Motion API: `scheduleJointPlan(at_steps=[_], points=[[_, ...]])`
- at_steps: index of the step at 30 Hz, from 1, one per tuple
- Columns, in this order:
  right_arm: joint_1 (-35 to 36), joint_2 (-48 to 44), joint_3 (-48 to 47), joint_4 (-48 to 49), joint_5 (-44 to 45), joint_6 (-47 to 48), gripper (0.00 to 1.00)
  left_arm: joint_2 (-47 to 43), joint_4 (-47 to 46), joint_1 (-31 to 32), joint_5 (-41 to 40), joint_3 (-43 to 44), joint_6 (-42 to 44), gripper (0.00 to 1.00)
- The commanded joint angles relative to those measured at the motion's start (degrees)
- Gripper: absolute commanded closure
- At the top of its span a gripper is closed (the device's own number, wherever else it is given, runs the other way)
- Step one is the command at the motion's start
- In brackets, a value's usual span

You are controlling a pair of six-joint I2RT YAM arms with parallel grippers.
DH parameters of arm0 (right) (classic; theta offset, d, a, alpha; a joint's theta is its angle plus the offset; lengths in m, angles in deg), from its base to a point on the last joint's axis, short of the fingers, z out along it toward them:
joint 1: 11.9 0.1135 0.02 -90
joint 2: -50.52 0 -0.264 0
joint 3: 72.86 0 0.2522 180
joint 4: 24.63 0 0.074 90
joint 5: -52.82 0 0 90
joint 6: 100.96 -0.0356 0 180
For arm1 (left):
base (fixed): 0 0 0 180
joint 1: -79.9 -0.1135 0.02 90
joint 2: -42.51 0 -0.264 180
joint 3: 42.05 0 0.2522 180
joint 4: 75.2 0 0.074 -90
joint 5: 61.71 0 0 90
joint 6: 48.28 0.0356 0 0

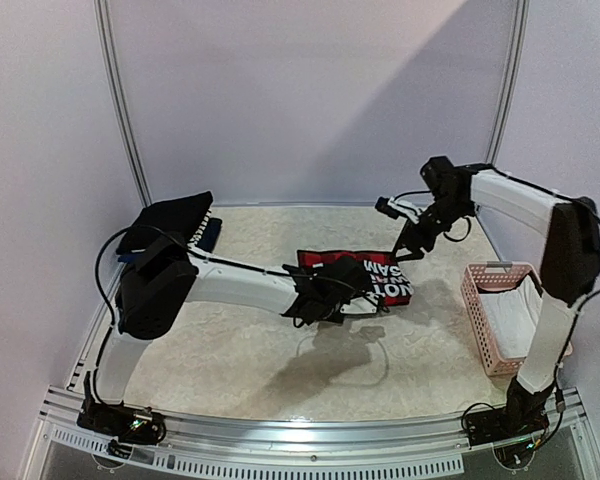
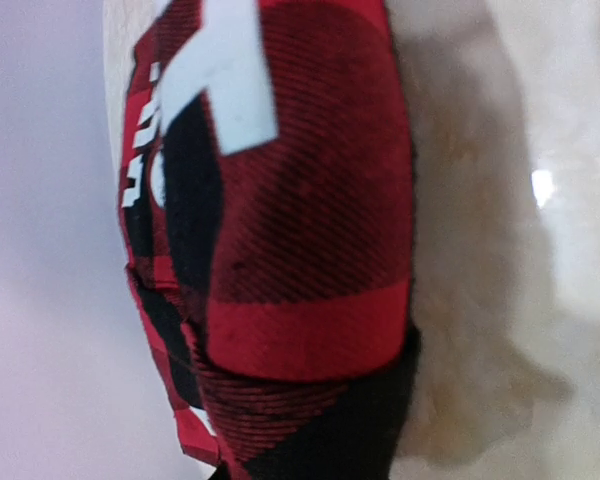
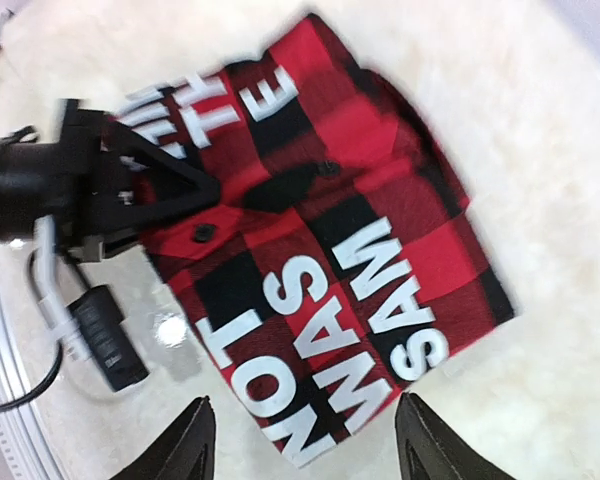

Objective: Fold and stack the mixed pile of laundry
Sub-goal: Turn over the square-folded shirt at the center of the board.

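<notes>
Where the plaid shirt lies on the desk, I see my left pincer clamped on its fabric, while my right pincer hangs above, jaws apart.

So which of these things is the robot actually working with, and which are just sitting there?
Part of the job:
- plaid shirt, mid-table
- left hand, at the shirt's edge
- right hand, open above the shirt

Just lying about:
- pink basket, at the right edge
- dark folded clothes, back left corner
</notes>
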Motion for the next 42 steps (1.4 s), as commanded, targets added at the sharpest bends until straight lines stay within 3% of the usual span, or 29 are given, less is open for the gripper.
scheduleJointPlan(at_steps=[1,7,10,15,23,28,31,35,42], points=[[-0.4,-14.5,9.8,-1.8,-3.9,8.0,0.37,-6.5,20.5,0.4,12.1,5.7,-10.5,0.96],[-0.5,-25.7,22.1,-0.7,-6.1,16.9,0.33,-11.0,30.5,-0.7,23.9,9.2,-17.4,0.98],[-0.4,-28.3,24.4,-2.4,-9.2,20.0,0.26,-11.2,37.1,-2.0,30.1,13.6,-20.2,0.98],[0.1,-30.8,25.3,-2.8,-12.8,21.1,0.11,-10.8,44.0,-4.3,39.0,19.1,-22.9,1.00],[3.0,-29.1,25.3,-1.5,-11.2,19.3,0.02,-9.7,47.8,-7.5,45.4,23.7,-25.7,1.00],[1.9,-31.0,22.1,0.1,-12.0,15.2,0.03,-7.2,48.0,-13.4,56.3,29.2,-37.6,1.00],[0.9,-32.0,20.3,1.4,-12.3,11.6,0.02,-7.3,41.8,-17.5,63.8,29.0,-47.5,1.00],[0.2,-33.0,19.7,2.5,-10.9,9.3,0.02,-8.3,30.6,-22.0,66.4,24.0,-61.0,1.00],[-1.2,-34.0,20.5,3.5,-9.2,7.2,0.02,-8.5,-5.3,-29.1,74.6,5.3,-95.1,1.00]])
